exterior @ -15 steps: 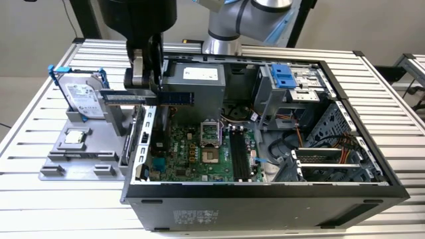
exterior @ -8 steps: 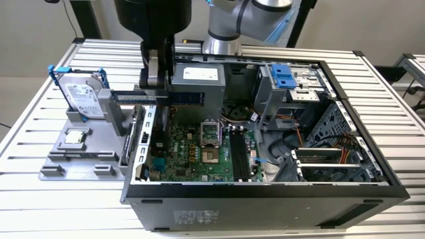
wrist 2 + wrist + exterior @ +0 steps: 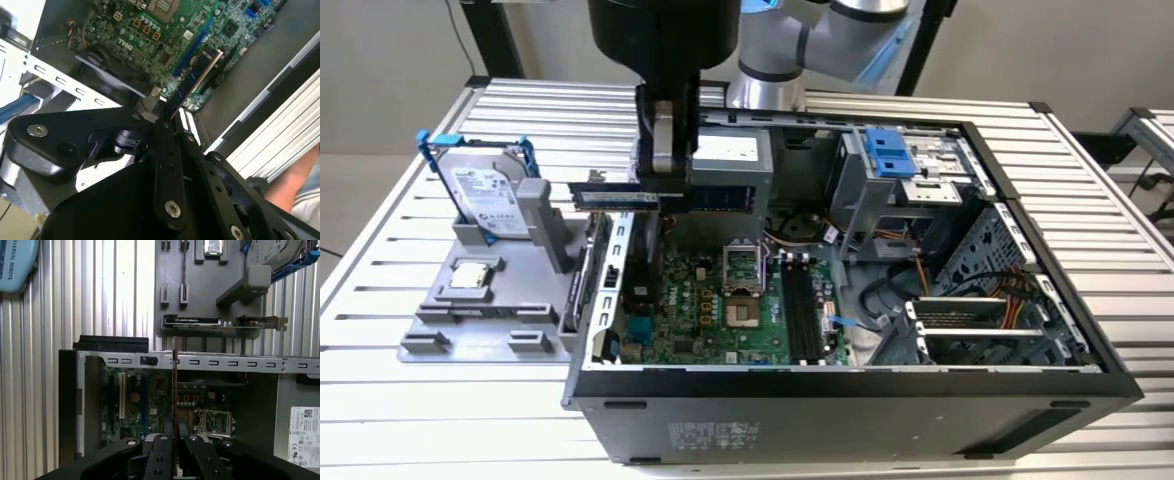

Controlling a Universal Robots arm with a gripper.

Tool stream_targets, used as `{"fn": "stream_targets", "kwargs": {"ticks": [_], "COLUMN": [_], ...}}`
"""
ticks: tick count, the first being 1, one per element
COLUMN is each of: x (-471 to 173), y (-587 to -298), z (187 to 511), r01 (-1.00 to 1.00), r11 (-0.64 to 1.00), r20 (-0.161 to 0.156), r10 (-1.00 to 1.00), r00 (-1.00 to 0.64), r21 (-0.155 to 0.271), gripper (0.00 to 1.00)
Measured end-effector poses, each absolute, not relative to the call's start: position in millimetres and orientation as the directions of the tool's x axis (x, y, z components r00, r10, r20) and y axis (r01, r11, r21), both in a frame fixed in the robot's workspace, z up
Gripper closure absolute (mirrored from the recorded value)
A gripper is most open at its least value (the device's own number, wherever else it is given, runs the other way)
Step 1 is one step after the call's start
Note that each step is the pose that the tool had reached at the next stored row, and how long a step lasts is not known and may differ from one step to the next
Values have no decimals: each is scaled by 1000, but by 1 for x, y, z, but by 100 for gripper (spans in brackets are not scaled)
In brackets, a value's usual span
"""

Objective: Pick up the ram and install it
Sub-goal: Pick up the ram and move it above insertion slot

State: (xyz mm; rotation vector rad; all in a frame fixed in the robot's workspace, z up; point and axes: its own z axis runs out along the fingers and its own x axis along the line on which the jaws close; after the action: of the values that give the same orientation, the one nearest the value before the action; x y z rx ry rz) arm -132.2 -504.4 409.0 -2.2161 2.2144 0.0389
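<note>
Above one side wall of the computer case (image 3: 854,405), the gripper (image 3: 662,192) is clamped on the ram (image 3: 611,198), which is held level, clear of the case floor and not yet seated.

Risk, as judged: the stick projects sideways well beyond the grip, so an off-centre hold could let it tilt or slip. A skewed descent could strike the case wall or miss the slots (image 3: 801,300) inside the case.

Ram appearance: long, narrow and flat, bluish-green, with dark chips in a row. The second wrist view shows a gold-toned edge.
</note>
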Motion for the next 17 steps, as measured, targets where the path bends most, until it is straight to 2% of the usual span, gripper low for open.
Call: {"fn": "stream_targets", "kwargs": {"ticks": [17], "x": [-70], "y": [-504], "z": [409], "r01": [-1000], "r11": [-3], "r20": [-24], "r10": [-1000], "r00": [3], "r21": [12], "gripper": [100]}}
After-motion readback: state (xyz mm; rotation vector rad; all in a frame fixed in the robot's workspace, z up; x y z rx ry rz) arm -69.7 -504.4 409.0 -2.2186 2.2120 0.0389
